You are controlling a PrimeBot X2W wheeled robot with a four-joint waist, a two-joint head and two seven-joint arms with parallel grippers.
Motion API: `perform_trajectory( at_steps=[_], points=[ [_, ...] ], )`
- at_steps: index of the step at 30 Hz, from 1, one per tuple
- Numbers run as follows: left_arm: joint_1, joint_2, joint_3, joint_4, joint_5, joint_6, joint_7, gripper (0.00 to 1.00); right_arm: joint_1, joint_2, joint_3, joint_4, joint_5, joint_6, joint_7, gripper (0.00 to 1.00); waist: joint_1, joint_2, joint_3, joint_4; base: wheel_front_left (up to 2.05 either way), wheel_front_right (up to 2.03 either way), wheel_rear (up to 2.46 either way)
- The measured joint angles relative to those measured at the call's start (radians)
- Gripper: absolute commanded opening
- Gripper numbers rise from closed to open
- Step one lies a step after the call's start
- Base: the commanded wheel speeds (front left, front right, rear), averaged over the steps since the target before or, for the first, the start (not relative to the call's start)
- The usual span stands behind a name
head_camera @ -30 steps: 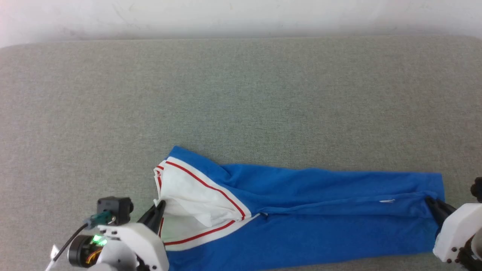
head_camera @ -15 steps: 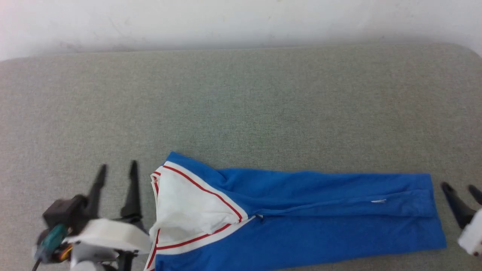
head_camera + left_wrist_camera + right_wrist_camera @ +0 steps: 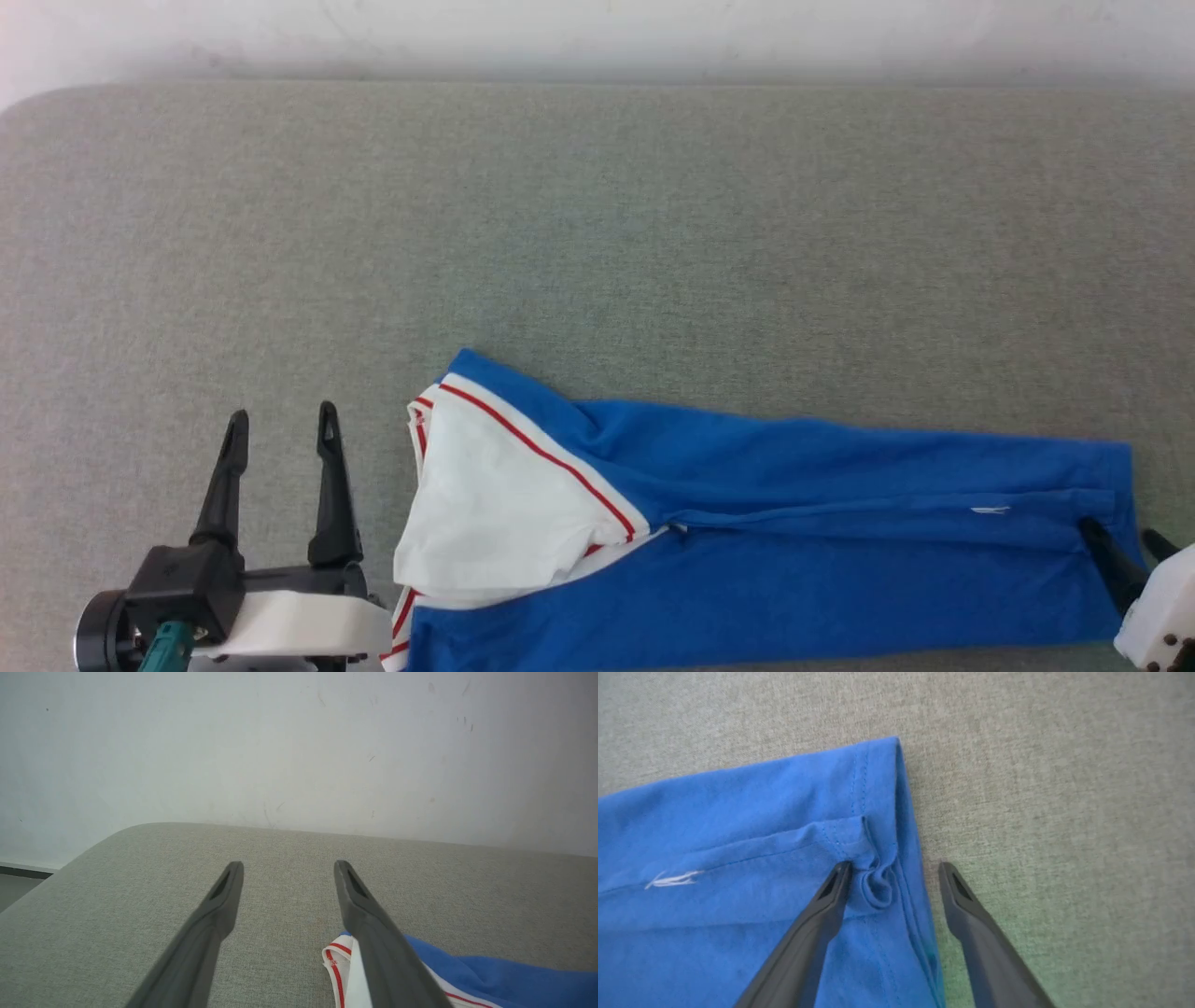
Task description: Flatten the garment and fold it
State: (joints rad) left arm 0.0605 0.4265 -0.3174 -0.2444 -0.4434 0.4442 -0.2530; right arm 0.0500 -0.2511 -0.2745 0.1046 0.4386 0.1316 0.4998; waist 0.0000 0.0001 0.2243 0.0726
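The garment [image 3: 766,541], a royal-blue T-shirt, lies folded into a long band along the near side of the grey surface. Its white sleeve [image 3: 495,504] with red-striped trim sits at the band's left end. To the left of that sleeve my left gripper [image 3: 280,425] stands open, off the cloth, with nothing between its fingers. In the left wrist view the left gripper [image 3: 287,870] points toward the wall, the sleeve trim [image 3: 338,956] beside its right finger. My right gripper [image 3: 1125,539] is open at the hem; the right gripper [image 3: 894,870] straddles a small bunched fold [image 3: 877,884] of the hem, jaws apart.
The grey padded surface [image 3: 597,243] stretches wide beyond the garment, up to a white wall [image 3: 597,33]. Its rounded left corner [image 3: 121,835] shows in the left wrist view. Bare surface [image 3: 1064,788] lies to the right of the hem.
Both grippers have opened and let go of the garment. The left one has drawn away to the left of the sleeve. The sleeve has settled flat. The head camera has shifted.
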Motion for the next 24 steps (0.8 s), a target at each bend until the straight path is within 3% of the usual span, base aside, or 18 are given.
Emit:
perform_trajectory(
  at_steps=[2, 3, 14, 20, 24],
  points=[
    [0.0, 0.0, -0.003, 0.0, 0.005, 0.004, 0.001, 1.0, -0.012, -0.001, 0.0, 0.023, -0.002, 0.0, 0.002, 0.38, 0.0, 0.0, 0.008, 0.008, 0.0, 0.0, 0.0],
    [0.0, 0.0, -0.006, -0.001, 0.005, 0.006, 0.002, 1.0, -0.019, -0.001, -0.001, 0.032, -0.002, 0.0, 0.007, 0.0, 0.0, 0.0, 0.011, 0.011, 0.0, 0.0, 0.0],
    [0.004, 0.007, -0.008, -0.005, 0.005, 0.018, 0.026, 1.0, -0.043, 0.023, -0.086, 0.053, 0.016, 0.002, 0.044, 0.0, 0.0001, 0.0, -0.026, 0.018, 0.0, 0.0, 0.0],
    [0.03, 0.008, -0.014, -0.005, 0.004, 0.023, 0.034, 1.0, -0.016, -0.045, -0.221, 0.037, -0.039, 0.001, 0.045, 0.0, 0.0, 0.0, -0.07, 0.015, 0.0, 0.0, 0.0],
    [0.064, 0.008, -0.008, -0.003, -0.005, 0.031, 0.033, 1.0, -0.001, -0.062, -0.23, -0.02, -0.04, 0.001, 0.073, 0.0, -0.0001, 0.0, -0.095, 0.014, 0.0, 0.0, 0.0]
  ],
)
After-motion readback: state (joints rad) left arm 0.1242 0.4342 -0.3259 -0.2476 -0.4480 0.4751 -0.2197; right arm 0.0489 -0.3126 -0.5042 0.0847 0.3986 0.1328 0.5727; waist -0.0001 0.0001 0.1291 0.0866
